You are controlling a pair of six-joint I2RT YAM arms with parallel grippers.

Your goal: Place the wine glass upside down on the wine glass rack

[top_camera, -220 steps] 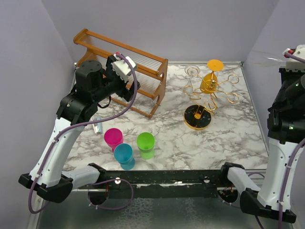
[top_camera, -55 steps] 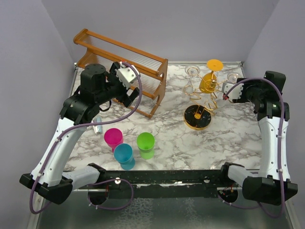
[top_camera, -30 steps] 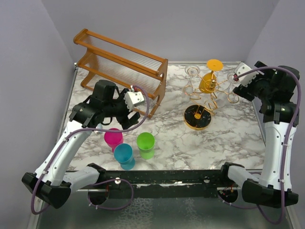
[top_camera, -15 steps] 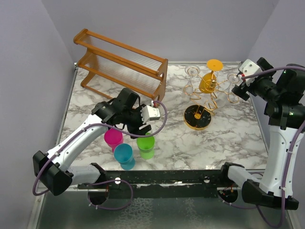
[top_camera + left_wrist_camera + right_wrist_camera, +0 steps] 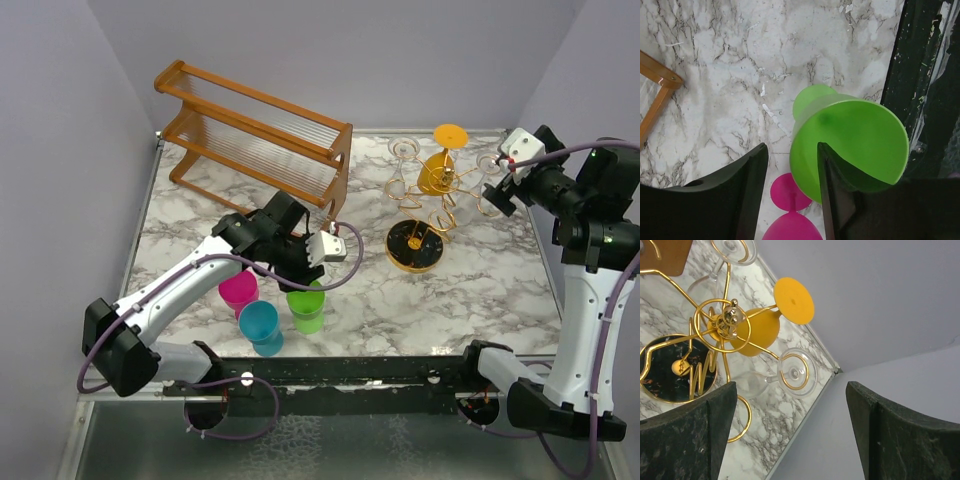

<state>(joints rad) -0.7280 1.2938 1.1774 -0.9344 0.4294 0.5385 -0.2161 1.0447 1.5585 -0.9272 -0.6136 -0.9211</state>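
Where green wine glass (image 5: 308, 305) stands, pink glass (image 5: 238, 291), blue glass (image 5: 259, 322) just beside

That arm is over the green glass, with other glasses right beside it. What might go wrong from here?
1. The left gripper straddles the green wine glass at its thin rim only, one finger inside the bowl; it might slip or tilt when lifted.
2. The pink glass and blue glass stand close beside it and could get knocked over.
3. The wine glass rack already carries an orange glass and clear glasses; hanging another may bump them.
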